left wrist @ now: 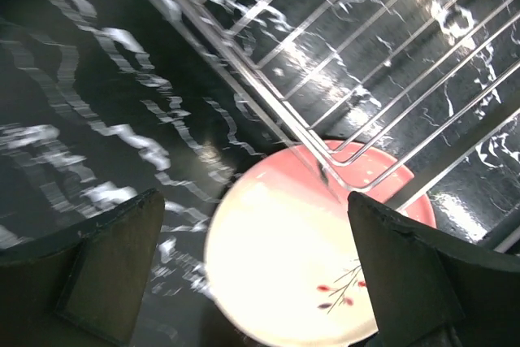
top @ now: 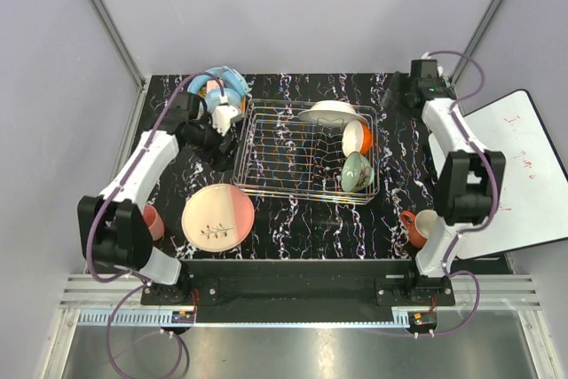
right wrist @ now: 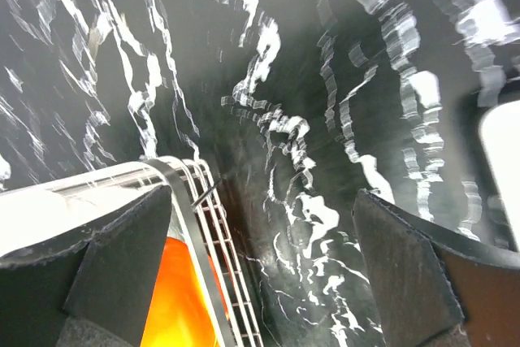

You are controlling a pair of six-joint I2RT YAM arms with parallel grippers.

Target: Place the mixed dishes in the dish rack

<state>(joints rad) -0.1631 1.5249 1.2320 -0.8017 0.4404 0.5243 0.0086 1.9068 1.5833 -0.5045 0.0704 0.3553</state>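
The silver wire dish rack (top: 293, 161) stands mid-table. In it lean a white plate (top: 327, 113), a small bowl that is orange outside and white inside (top: 357, 138), and a pale green bowl (top: 358, 171). The pink-and-cream plate with the leaf sprig (top: 217, 217) lies flat on the table in front of the rack's left corner. A pink cup (top: 153, 222) stands by the left arm's base and an orange-red mug (top: 415, 228) by the right arm's base. My left gripper (top: 224, 118) is open and empty beside the rack's left side; its wrist view shows the plate (left wrist: 301, 258) below the rack wires (left wrist: 341, 79). My right gripper (top: 397, 91) is open and empty off the rack's far right corner (right wrist: 203, 225).
Blue headphones (top: 222, 84) lie at the back left, just behind my left gripper. A white board (top: 524, 166) lies along the table's right edge. Frame posts stand at both back corners.
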